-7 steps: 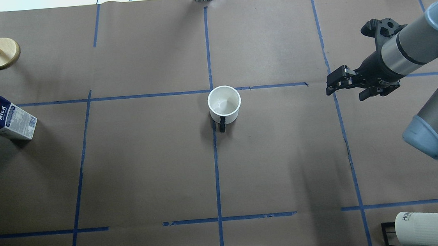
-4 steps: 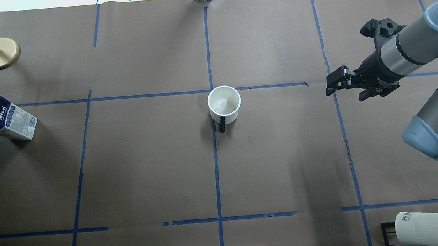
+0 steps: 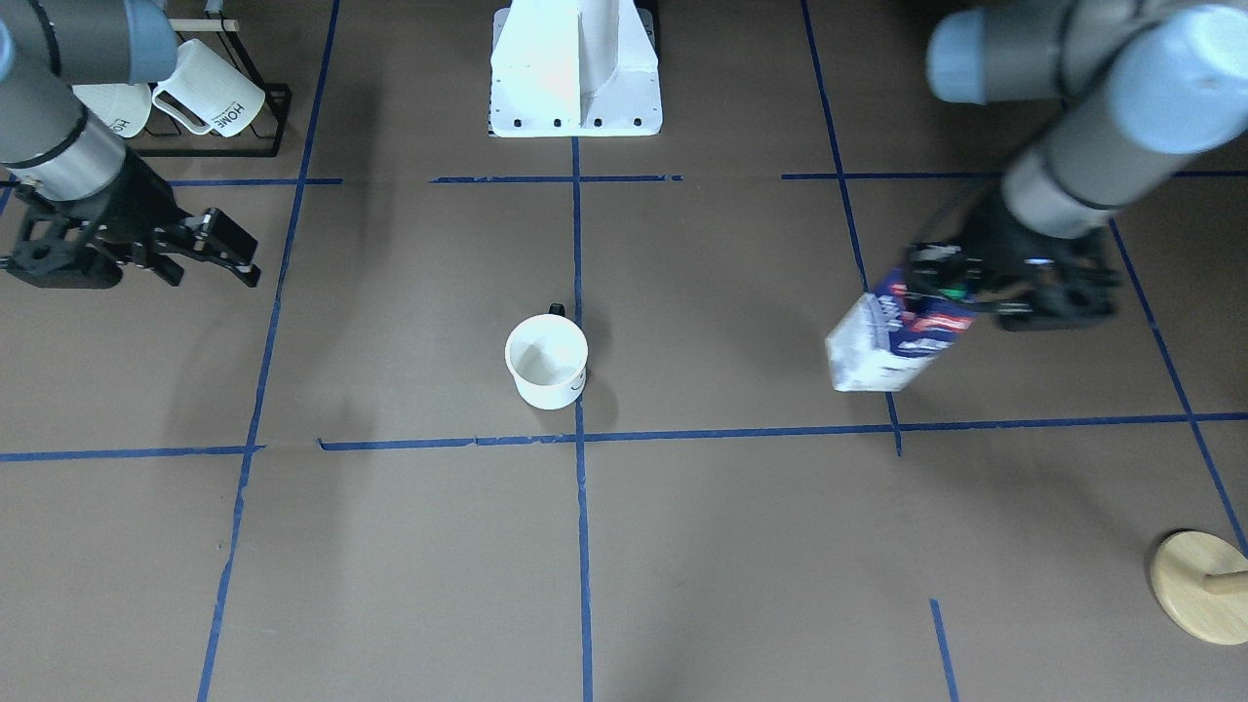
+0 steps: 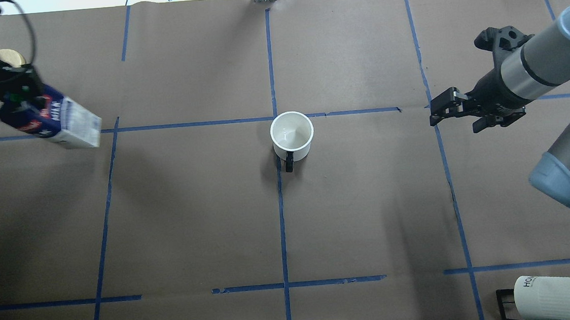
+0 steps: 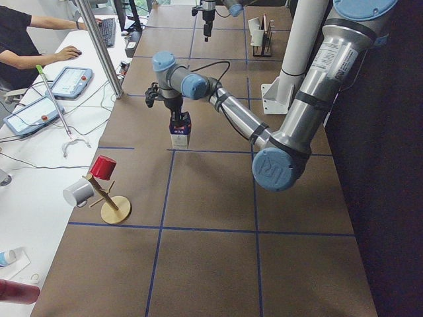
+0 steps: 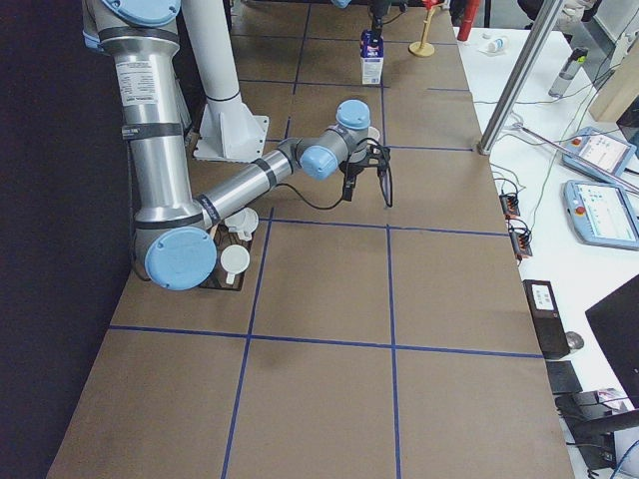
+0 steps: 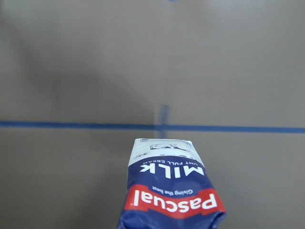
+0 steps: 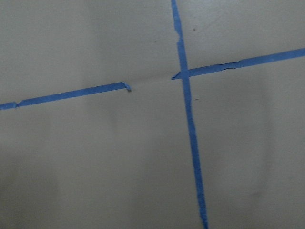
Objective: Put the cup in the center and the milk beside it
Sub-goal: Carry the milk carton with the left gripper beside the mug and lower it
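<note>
Our left gripper (image 4: 15,94) is clamped on top of the milk (image 4: 66,125), upper left in the overhead view; the cup (image 4: 291,131) sits mid-frame, well to its right.

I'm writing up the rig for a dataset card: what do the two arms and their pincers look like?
The left arm and right arm are silver-grey tubes with rounded pale-blue joint caps. The left pincer and right pincer are black, two-fingered; a thin black cable loops beside each wrist.
</note>
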